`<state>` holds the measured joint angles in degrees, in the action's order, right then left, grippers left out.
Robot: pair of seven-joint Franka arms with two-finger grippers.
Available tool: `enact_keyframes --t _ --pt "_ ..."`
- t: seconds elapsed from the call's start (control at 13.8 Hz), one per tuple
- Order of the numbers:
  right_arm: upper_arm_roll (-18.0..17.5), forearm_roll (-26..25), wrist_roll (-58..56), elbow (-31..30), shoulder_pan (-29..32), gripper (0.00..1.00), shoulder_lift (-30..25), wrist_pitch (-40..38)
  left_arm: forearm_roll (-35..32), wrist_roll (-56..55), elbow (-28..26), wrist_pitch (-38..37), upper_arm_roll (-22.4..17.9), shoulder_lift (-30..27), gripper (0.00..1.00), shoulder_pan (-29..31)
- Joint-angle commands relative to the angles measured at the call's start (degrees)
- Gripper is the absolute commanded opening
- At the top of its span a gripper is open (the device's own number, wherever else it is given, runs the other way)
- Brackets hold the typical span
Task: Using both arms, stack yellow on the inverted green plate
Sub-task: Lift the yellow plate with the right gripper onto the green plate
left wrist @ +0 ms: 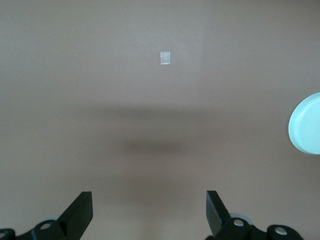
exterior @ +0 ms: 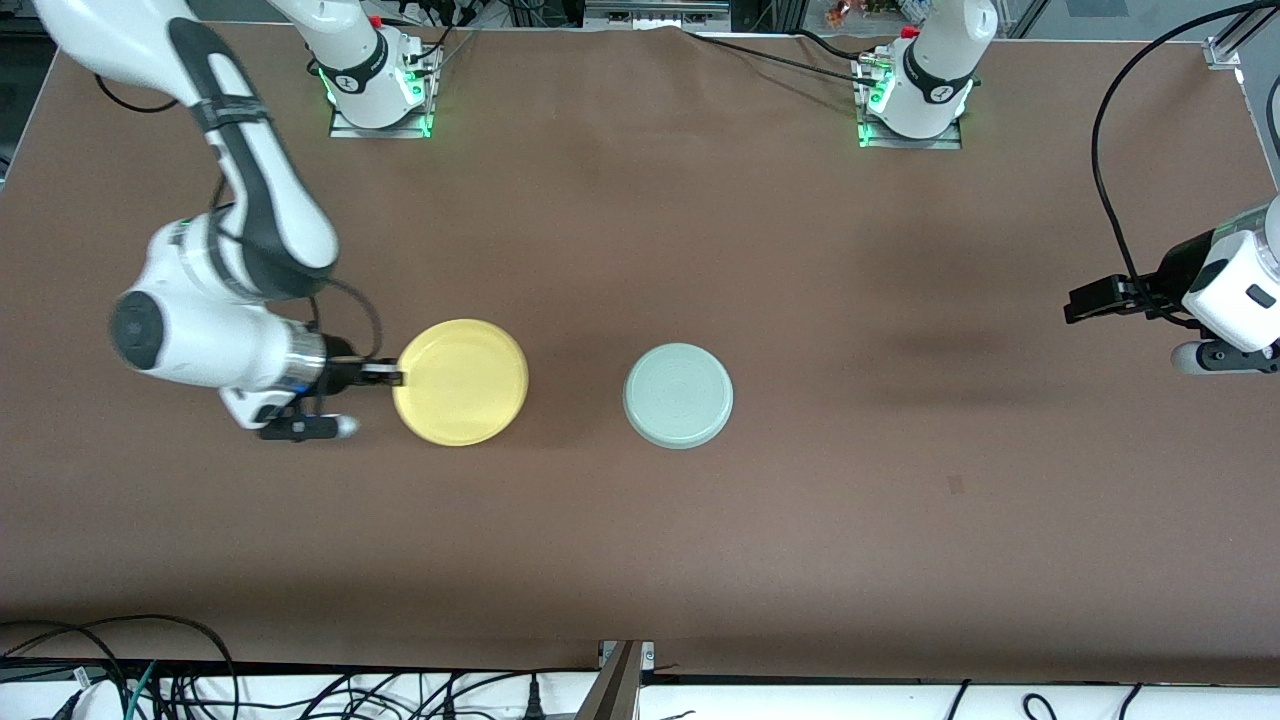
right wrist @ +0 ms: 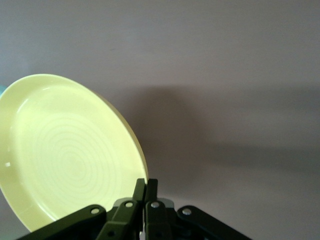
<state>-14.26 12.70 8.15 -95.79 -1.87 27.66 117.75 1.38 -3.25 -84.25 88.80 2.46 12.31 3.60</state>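
The yellow plate (exterior: 461, 381) is right side up, held by its rim above the table toward the right arm's end. My right gripper (exterior: 392, 376) is shut on that rim; the right wrist view shows the plate (right wrist: 65, 155) clamped between the closed fingers (right wrist: 145, 186). The pale green plate (exterior: 678, 394) lies upside down on the table near the middle, beside the yellow one; its edge shows in the left wrist view (left wrist: 306, 123). My left gripper (exterior: 1080, 300) is open and empty in the air over the left arm's end of the table, with its fingers (left wrist: 216, 210) wide apart.
A small pale tape mark (left wrist: 165, 58) is on the brown tabletop (exterior: 640, 520). Black cables (exterior: 1120, 150) hang by the left arm. The arm bases (exterior: 375, 80) stand at the table's top edge.
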Motion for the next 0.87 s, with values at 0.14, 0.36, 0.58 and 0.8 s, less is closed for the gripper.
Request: enact_keyframes --t 0.14,0.36,0.58,0.8 --pt "0.73 -0.05 20.19 10.42 -14.00 0.00 10.01 4.04 1.00 1.23 0.58 0.06 0.00 0.34 1.00 0.53" --pt "0.73 -0.04 28.65 12.20 -19.81 0.00 14.16 12.82 1.00 1.14 0.58 0.06 0.09 0.34 1.00 0.36" --pt "0.73 -0.13 30.87 12.21 -23.08 0.00 16.80 18.55 1.00 1.14 0.58 0.06 0.09 0.34 1.00 0.36" --pt "0.82 -2.42 30.87 11.59 -24.41 0.00 17.42 20.33 1.00 1.14 0.58 0.06 0.09 0.34 1.00 0.36"
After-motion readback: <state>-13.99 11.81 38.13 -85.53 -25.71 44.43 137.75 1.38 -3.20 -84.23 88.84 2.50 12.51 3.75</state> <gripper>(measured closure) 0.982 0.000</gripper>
